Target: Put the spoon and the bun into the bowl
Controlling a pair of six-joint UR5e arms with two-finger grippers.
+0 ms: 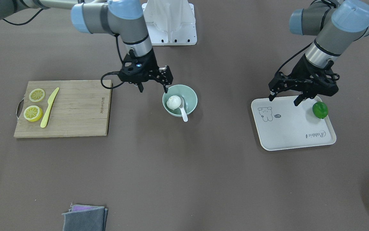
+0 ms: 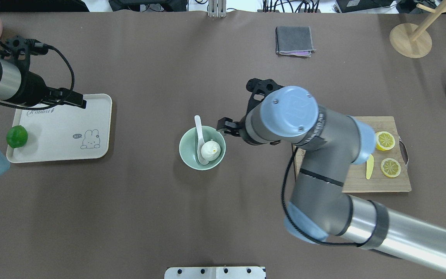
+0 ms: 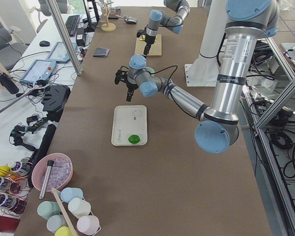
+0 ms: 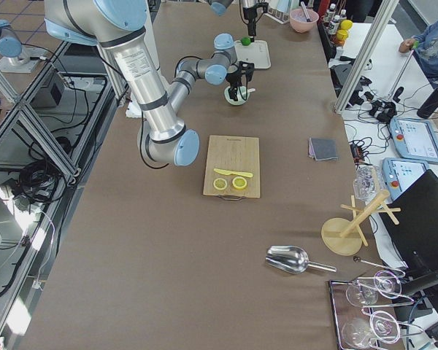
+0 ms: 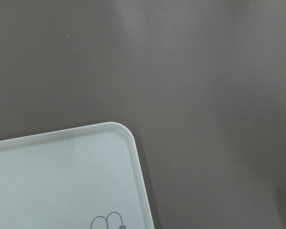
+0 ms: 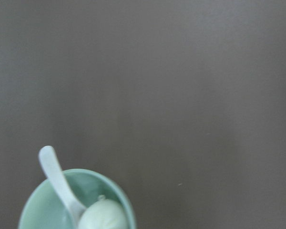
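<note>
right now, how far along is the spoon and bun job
Done: bun and spoon both sit in the bowl. In hand: nothing; right gripper open by the bowl's rim, left gripper open over the tray. Left: nothing that shows.

overhead: from behind, down | front: opposite, steep down | sides: along table (image 1: 184,179) | wrists: close, downward | shared: bowl (image 1: 189,94)

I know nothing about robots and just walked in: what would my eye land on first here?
The mint-green bowl at mid-table draws the eye: a white steamed bun and a white soup spoon sit in it, with the right arm's fingers hovering open at its rim. Elsewhere, a green lime rests on a white tray, and two lemon slices lie beside a yellow knife on a wooden cutting board.
</note>
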